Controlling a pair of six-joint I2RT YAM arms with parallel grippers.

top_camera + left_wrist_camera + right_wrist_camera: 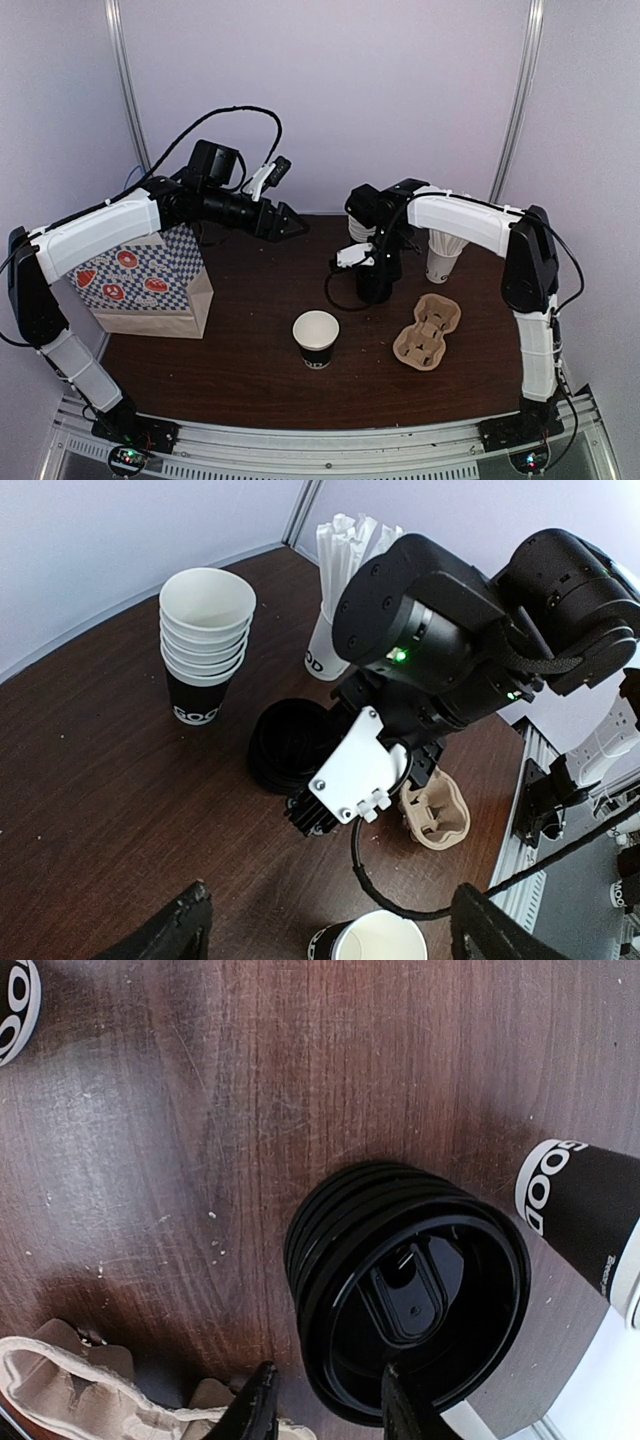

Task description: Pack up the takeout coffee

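Step in hand, as I judge it: get one lid off the lid stack (410, 1295) w/ the right arm. The right fingers (256, 1405) stand narrow, straddling the stack's rim at approx its 7 o'clock edge in the wrist view. One finger is outside the rim and one is over the top lid's recess; can't tell whether they've bitten yet.

To do it well, pinch the top lid's rim only and go shallow, so the lids below aren't caught. Then lift straight up (a slight tilt may help break the nesting).

The left fingers (182, 932) are spread wide w/ nothing in them, up above the table (250, 370) at approx 11 o'clock of the cup.

The takeout coffee (316, 338) sits on the table near centre, at approx 7 o'clock from the stack in the top view. The cup carrier (427, 328) is at its 3 o'clock and the paper bag (150, 285) is off at 9 o'clock; the cup is apart from both. No lid on it. It stands upright, long axis vertical, open mouth up. Its white print seems to face 6 o'clock, though it's too small to be sure.
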